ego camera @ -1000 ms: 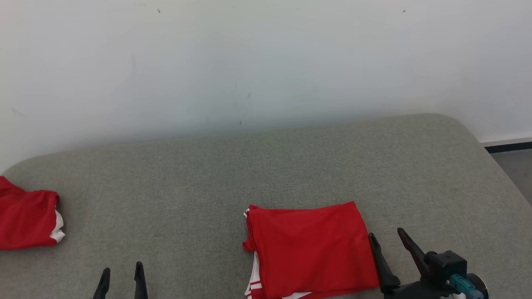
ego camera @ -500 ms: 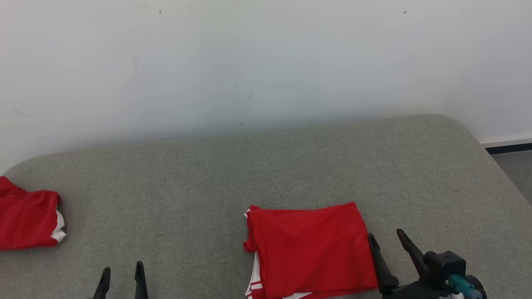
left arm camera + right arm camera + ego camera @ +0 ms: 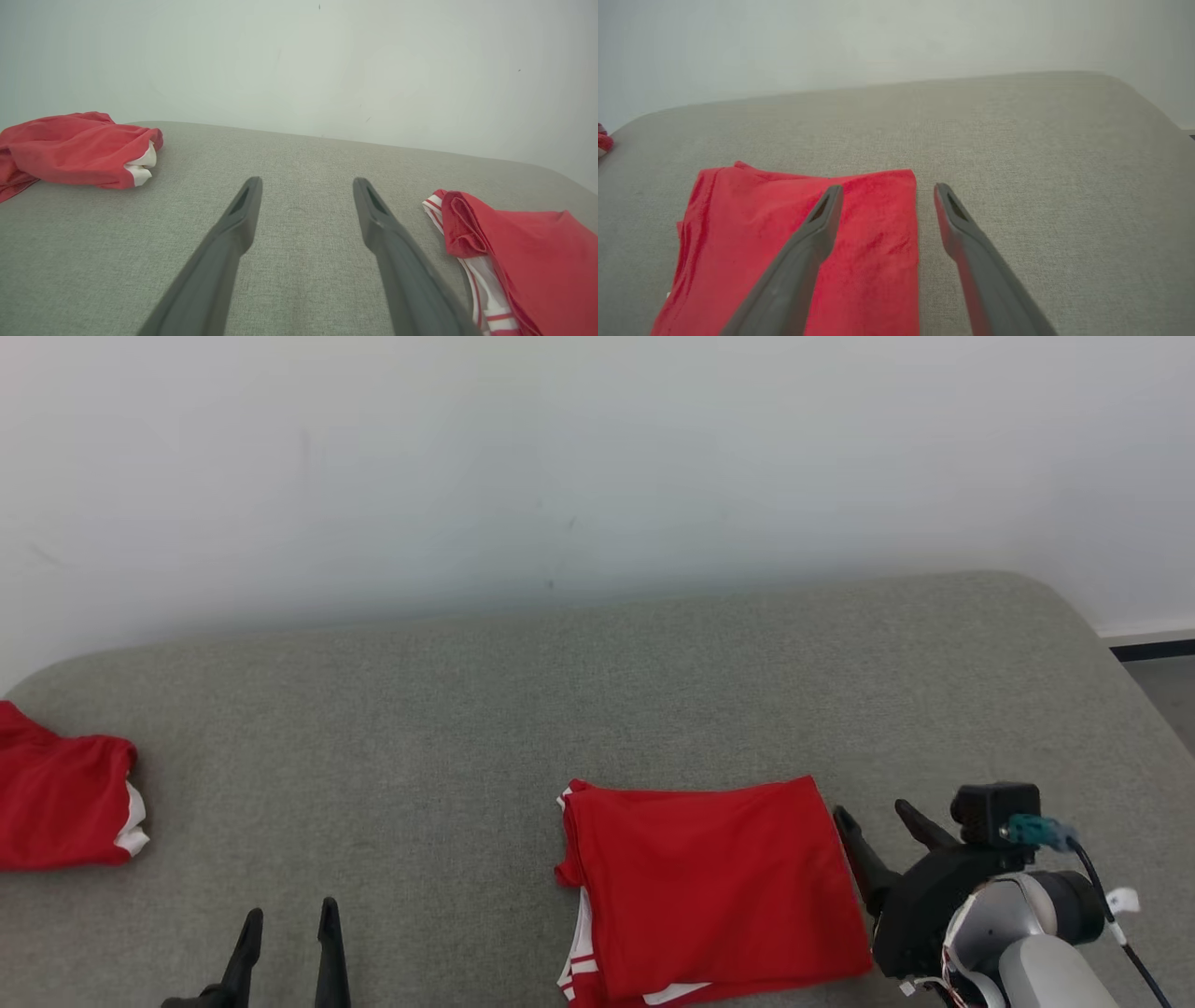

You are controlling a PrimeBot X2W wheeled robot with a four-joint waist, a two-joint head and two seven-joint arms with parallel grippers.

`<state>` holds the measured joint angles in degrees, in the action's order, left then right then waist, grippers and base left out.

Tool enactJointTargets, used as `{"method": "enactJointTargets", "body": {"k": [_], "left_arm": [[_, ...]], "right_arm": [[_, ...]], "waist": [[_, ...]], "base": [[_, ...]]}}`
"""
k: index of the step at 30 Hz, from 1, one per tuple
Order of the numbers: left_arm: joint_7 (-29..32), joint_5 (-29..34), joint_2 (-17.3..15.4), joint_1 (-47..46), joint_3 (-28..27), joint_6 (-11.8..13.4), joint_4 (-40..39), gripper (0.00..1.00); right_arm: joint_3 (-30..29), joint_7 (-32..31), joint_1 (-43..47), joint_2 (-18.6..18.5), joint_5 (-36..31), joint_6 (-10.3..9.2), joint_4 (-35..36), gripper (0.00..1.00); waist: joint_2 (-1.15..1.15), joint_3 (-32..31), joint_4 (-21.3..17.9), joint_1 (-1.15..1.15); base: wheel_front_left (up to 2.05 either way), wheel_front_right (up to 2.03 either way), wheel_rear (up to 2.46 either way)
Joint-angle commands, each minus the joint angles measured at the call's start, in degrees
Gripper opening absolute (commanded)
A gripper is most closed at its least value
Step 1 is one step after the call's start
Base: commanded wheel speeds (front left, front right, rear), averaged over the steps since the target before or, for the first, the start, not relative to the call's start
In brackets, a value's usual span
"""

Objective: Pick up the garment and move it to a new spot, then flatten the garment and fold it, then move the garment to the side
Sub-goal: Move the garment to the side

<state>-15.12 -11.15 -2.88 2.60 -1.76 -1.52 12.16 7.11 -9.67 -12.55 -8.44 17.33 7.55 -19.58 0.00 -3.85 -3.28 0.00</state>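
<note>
Both pincers stand spread and empty, my left gripper (image 3: 289, 909) well apart from the folded red garment (image 3: 714, 887) on the grey pad (image 3: 560, 691), my right gripper (image 3: 872, 809) just beside its edge, so I judge the sideways move remains: clamp that edge.

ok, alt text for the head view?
A folded red garment with white trim lies flat on a grey padded surface, the open right gripper just beside its right edge. The open left gripper sits at lower left, apart from any cloth, and a second red garment lies bunched at the far left edge, before a white wall.
</note>
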Motion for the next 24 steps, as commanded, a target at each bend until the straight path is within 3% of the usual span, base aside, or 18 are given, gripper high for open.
{"method": "enactJointTargets", "body": {"k": [1, 9, 16, 23, 24], "left_arm": [[-0.01, 0.2, -0.02, -0.93, 0.18, -0.08, -0.4, 1.0], [-0.01, 0.78, -0.02, -2.92, 1.48, -0.87, -0.57, 1.0], [-0.01, 0.56, -0.02, -4.95, 2.06, -1.1, -0.63, 1.0], [-0.01, 0.57, -0.02, -6.4, 2.2, -1.31, -1.28, 1.0], [-0.01, 0.52, -0.02, -6.56, 2.21, -1.32, -1.34, 1.0]], "right_arm": [[0.3, -3.59, -1.39, -0.63, 0.28, -0.14, -1.23, 1.0], [-1.24, -16.26, -6.52, -1.44, 0.11, -0.14, -9.0, 1.0], [-4.48, -18.02, -7.24, -0.55, -0.78, -0.14, -14.12, 1.0], [-2.72, -20.11, -8.52, -0.95, 0.93, -0.14, -17.02, 1.0], [-2.17, -20.67, -8.66, -1.33, 1.02, -0.14, -17.34, 0.86]], "waist": [[0.0, 1.47, 1.09, 0.0], [0.0, 5.09, 4.4, 0.0], [0.0, 7.99, 6.66, 0.0], [0.0, 10.68, 7.54, 0.0], [0.0, 11.07, 7.57, 0.0]], "base": [[0.0, 0.0, 0.0], [0.0, 0.0, 0.0], [0.0, 0.0, 0.0], [0.0, 0.0, 0.0], [0.0, 0.0, 0.0]]}}
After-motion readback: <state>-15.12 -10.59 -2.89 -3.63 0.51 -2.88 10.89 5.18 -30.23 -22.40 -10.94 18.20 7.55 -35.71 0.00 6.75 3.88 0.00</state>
